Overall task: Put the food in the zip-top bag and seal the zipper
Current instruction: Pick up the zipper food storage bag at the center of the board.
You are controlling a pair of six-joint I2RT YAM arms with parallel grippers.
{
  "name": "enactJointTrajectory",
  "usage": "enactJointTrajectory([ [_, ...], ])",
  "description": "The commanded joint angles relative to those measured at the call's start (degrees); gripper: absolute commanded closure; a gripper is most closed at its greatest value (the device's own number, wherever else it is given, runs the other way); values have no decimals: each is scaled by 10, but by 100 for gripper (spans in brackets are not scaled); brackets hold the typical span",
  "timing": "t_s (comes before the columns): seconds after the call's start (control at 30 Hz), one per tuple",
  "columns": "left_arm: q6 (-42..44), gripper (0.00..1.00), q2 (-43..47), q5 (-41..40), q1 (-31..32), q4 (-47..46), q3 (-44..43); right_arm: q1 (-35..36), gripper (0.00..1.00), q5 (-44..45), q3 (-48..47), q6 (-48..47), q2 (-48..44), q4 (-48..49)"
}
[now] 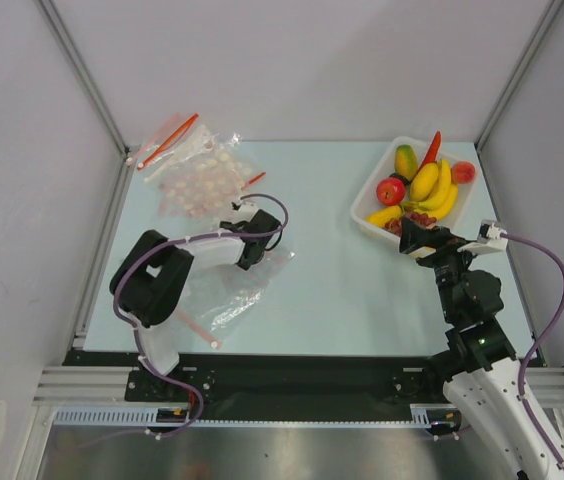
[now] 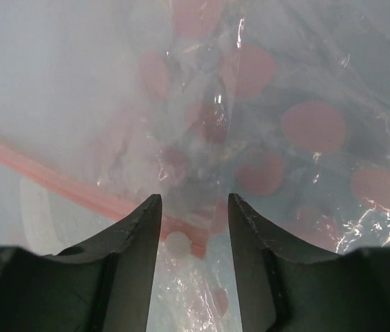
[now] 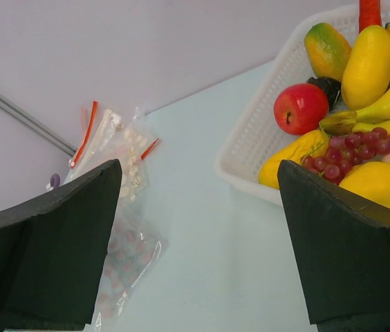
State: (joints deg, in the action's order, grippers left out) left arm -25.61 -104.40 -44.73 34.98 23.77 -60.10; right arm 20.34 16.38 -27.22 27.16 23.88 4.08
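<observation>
The food lies in a white basket [image 1: 365, 214]: bananas [image 1: 427, 180], apple [image 1: 390, 190], chili [image 1: 432, 147], mango [image 1: 405, 160], peach [image 1: 463, 171], grapes [image 1: 420, 217]. My right gripper [image 1: 417, 238] is open and empty at the basket's near left corner; its wrist view [image 3: 198, 166] shows the apple [image 3: 300, 108] and grapes [image 3: 350, 152]. The zip-top bag [image 1: 237, 290] lies crumpled under my left arm, its zipper [image 1: 197, 330] at the near edge. My left gripper [image 1: 250, 240] is open just above clear plastic [image 2: 193, 200]; a pink-red strip [image 2: 63, 181] ends under its fingertips.
A pink-dotted clear bag [image 1: 202, 185] and a white-dotted bag with red strips [image 1: 177, 140] lie at the back left. Pink dots [image 2: 312, 126] show through the plastic ahead of the left fingers. Frame posts stand at the table's back corners.
</observation>
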Motion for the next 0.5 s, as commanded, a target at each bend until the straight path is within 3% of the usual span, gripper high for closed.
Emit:
enactJointTrajectory([
  [0.0,-13,53,-5,18,-7,8,-23,-2,0,-4,-1,-3,-6,21],
  [0.03,-12,67,-1,24,-9,4,-20,-2,0,-6,-1,-3,-6,22],
  [0.1,-6,84,15,31,-10,-2,-11,-1,0,-6,-2,-4,-6,21],
  [0.13,-4,100,21,32,-10,-5,-9,-2,0,-8,-2,-3,-7,22],
  [0.3,4,100,113,50,6,-14,20,-3,0,-19,1,-4,-4,24],
  [0.47,27,100,219,0,90,-56,56,-3,0,-55,2,-6,9,38],
])
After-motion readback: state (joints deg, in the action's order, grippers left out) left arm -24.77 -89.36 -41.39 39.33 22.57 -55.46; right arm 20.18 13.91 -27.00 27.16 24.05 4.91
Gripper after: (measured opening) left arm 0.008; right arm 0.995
